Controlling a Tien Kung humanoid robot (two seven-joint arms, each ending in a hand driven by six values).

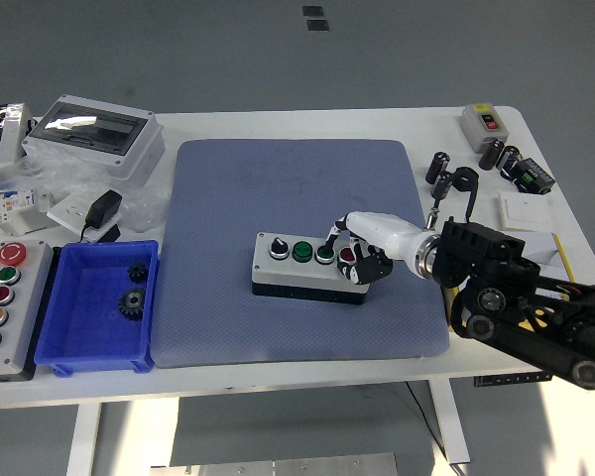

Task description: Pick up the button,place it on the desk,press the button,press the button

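On the blue mat (278, 188), the button box (309, 266) lies under the right hand (362, 253), fingers curled onto it.

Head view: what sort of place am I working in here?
Probably a lab or workshop test bench for electrical parts. A grey button box sits on a blue mat, a second button station lies at the left edge, and a blue bin holds gears.
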